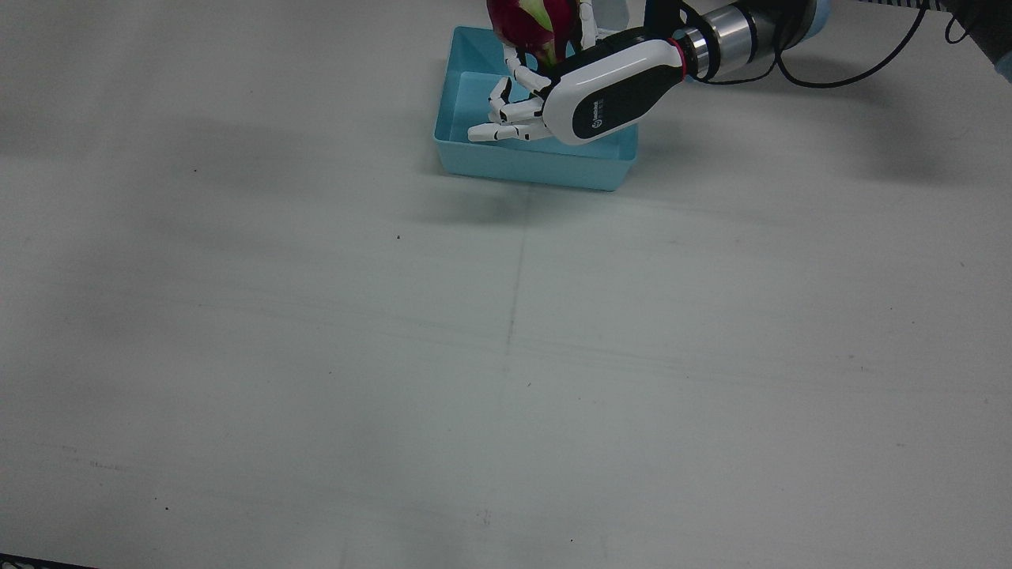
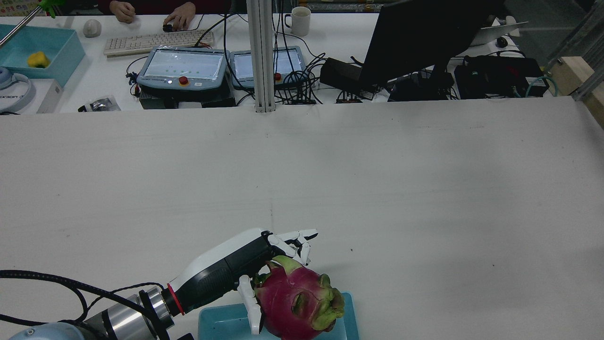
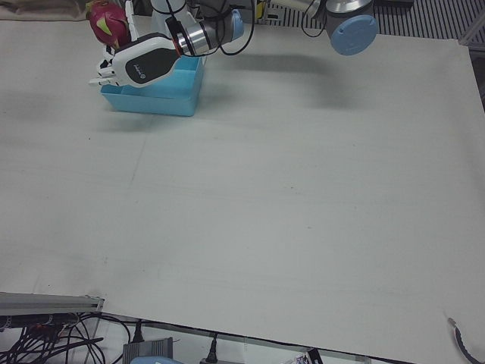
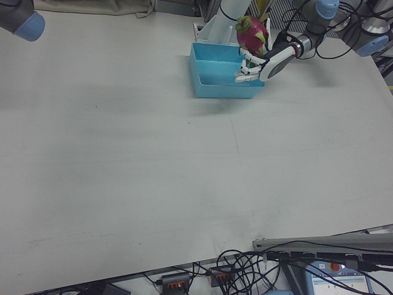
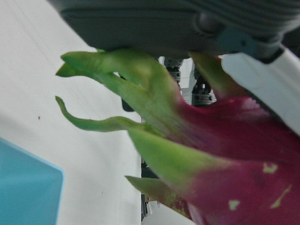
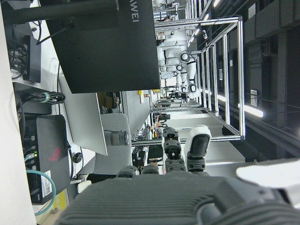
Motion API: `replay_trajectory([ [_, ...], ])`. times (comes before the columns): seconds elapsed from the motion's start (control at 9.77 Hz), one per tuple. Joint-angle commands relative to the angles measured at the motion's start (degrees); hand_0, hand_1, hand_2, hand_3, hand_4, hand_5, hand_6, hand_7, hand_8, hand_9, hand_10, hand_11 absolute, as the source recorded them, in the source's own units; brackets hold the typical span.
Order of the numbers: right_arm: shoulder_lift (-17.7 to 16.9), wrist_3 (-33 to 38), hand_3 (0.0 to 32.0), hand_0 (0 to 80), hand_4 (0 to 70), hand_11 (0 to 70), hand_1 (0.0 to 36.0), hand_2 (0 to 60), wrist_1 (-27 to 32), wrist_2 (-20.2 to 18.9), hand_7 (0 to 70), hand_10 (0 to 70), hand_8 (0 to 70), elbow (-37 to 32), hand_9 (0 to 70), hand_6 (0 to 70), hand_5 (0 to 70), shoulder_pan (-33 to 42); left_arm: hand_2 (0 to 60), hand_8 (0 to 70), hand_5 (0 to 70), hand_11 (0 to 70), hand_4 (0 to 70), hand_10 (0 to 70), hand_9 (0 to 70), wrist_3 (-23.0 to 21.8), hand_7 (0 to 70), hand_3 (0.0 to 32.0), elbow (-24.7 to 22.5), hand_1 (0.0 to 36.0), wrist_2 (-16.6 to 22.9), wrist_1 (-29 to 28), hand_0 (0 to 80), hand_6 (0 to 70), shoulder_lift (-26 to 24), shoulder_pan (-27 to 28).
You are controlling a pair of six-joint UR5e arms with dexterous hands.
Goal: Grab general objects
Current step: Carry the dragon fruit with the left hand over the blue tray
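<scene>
A red dragon fruit [image 1: 531, 25] with green scales hangs over the far side of a light-blue bin [image 1: 522, 162]. My left hand [image 1: 553, 99] is shut on it, with some fingers spread over the bin's inside. In the rear view the dragon fruit [image 2: 298, 302] sits in the left hand [image 2: 245, 264] above the bin [image 2: 212, 322]. The fruit fills the left hand view [image 5: 225, 154], with a corner of the bin [image 5: 23, 187] below. My right hand [image 6: 183, 154] shows only in its own view, fingers straight and holding nothing.
The bin [image 4: 215, 86] stands at the robot's side of the white table [image 1: 506, 356]. Part of the right arm [image 4: 21, 18] is at the table's far corner. Behind the table are a monitor [image 2: 424, 38], teach pendants [image 2: 181, 68] and cables.
</scene>
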Motion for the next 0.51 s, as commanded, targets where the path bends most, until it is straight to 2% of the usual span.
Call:
replay_trajectory([
  [0.0, 0.0, 0.0, 0.0, 0.0, 0.0, 0.0, 0.0, 0.0, 0.0, 0.0, 0.0, 0.0, 0.0, 0.0, 0.0, 0.0, 0.0, 0.0, 1.9, 8.8, 44.3, 30.9, 70.0, 21.2, 11.4, 0.0, 64.1, 0.0, 0.3, 10.9, -0.1, 0.1, 55.1, 18.7, -0.4, 0.3],
  [0.1, 0.0, 0.0, 0.0, 0.0, 0.0, 0.0, 0.0, 0.0, 0.0, 0.0, 0.0, 0.0, 0.0, 0.0, 0.0, 0.0, 0.0, 0.0, 4.7, 7.9, 42.3, 29.8, 70.0, 20.4, 11.3, 0.0, 63.6, 0.0, 0.3, 11.7, 0.0, 0.1, 54.8, 18.0, -0.5, 0.3],
  [0.2, 0.0, 0.1, 0.0, 0.0, 0.0, 0.0, 0.0, 0.0, 0.0, 0.0, 0.0, 0.0, 0.0, 0.0, 0.0, 0.0, 0.0, 0.0, 13.4, 4.4, 30.3, 20.0, 70.0, 13.5, 9.8, 0.0, 56.1, 0.0, 0.3, 14.5, 0.0, 0.2, 53.2, 13.1, -0.5, 0.3],
  [0.31, 0.0, 0.0, 0.0, 0.0, 0.0, 0.0, 0.0, 0.0, 0.0, 0.0, 0.0, 0.0, 0.0, 0.0, 0.0, 0.0, 0.0, 0.0, 12.7, 4.4, 29.1, 18.8, 70.0, 12.7, 9.6, 0.0, 55.3, 0.0, 0.3, 14.3, 0.0, 0.2, 53.0, 12.6, -0.5, 0.4],
  [0.41, 0.0, 0.0, 0.0, 0.0, 0.0, 0.0, 0.0, 0.0, 0.0, 0.0, 0.0, 0.0, 0.0, 0.0, 0.0, 0.0, 0.0, 0.0, 1.7, 4.8, 17.0, 8.4, 52.1, 5.4, 9.6, 0.0, 55.4, 0.0, 0.3, 13.9, 0.2, 0.2, 54.8, 10.3, -0.5, 0.4],
])
